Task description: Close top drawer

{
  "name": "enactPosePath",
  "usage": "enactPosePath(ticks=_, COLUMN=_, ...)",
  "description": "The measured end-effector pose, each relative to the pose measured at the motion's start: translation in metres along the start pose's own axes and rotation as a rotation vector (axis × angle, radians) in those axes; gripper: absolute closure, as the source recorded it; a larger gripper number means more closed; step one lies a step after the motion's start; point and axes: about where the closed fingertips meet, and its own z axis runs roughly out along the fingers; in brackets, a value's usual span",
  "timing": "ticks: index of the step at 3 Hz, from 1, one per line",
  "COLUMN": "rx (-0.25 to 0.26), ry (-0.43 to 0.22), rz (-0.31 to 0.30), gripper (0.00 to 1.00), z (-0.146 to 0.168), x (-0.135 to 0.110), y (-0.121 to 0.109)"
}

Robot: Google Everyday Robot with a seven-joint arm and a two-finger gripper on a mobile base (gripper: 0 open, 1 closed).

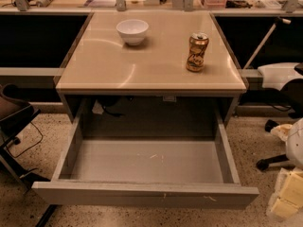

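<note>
I could see the gripper [288, 198] only in part, just right of the front corner of the top drawer [142, 196], where the view's right and bottom edges cut it off. In the dark recess behind the drawer, a pale scrap [97, 108] and a dark cable [113, 111] were too dim for me to identify. Left of the drawer, a chair [14, 115] ran off the edge.

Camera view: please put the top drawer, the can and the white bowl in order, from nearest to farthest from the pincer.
The pincer is at the lower right edge, low beside the open drawer.
1. top drawer: open, its front right corner is next to the pincer.
2. can: on the table, right side.
3. white bowl: on the table, further back and left of the can.
</note>
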Motion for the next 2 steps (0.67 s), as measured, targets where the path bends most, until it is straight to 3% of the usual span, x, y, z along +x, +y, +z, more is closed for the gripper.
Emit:
enactPosePath(ticks=1, rx=-0.005, ry=-0.073, rz=-0.010, gripper=0.00, z=0.006, x=0.003, y=0.008)
enactPosePath(ticks=2, rx=-0.078, ry=-0.217, rz=0.033, gripper=0.00, z=0.049, x=0.029, y=0.044)
